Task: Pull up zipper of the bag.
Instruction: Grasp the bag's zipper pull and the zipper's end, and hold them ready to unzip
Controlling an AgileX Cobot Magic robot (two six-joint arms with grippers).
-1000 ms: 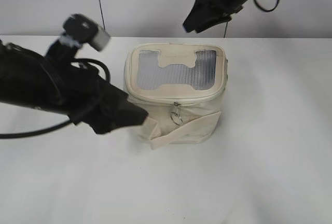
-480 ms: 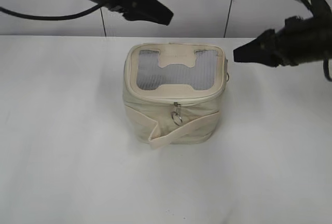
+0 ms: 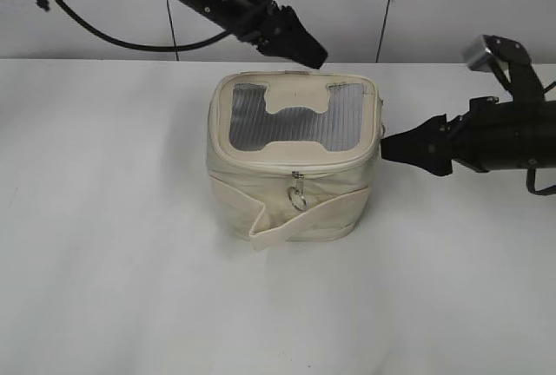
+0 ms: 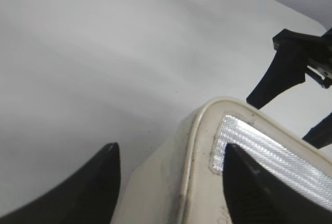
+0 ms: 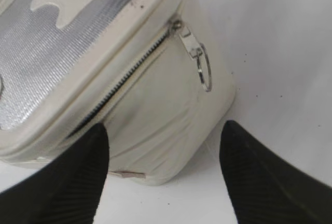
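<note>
White surface (image 3: 104, 288) under everything, plain and wide. On it, about the middle, the bag (image 3: 291, 162): small, boxy, cream, standing upright with the top panel turned up. Grey ribbed top panel (image 3: 295, 123) in an H shape between two cream patches. Cream strap (image 3: 304, 216) across the near side of the bag, one end sticking out at the lower left corner.

Behind the bag, above its far rim and apart from it, the left end effector (image 3: 300, 45), dark, at the end of a black arm coming in from the upper left. Fingers spread in the left wrist view (image 4: 171, 182), with the bag's corner and rim between them but not touched. To the right of the bag, the right end effector (image 3: 395, 145), tip near the bag's right edge; touching or just short of it, hard to tell from the exterior view. Fingers also spread wide in the right wrist view (image 5: 161, 172), holding nothing, the bag's side wall between them.

Around the bag's top rim, the zipper (image 5: 124, 79), cream tape with dark teeth. On the right side of the bag, one silver slider (image 5: 179, 27) near the corner, with a round ring pull (image 5: 203, 73) hanging down against the wall. On the near side of the bag, a second slider (image 3: 297, 175) at the middle of the rim, its ring (image 3: 298, 200) hanging over the strap.
</note>
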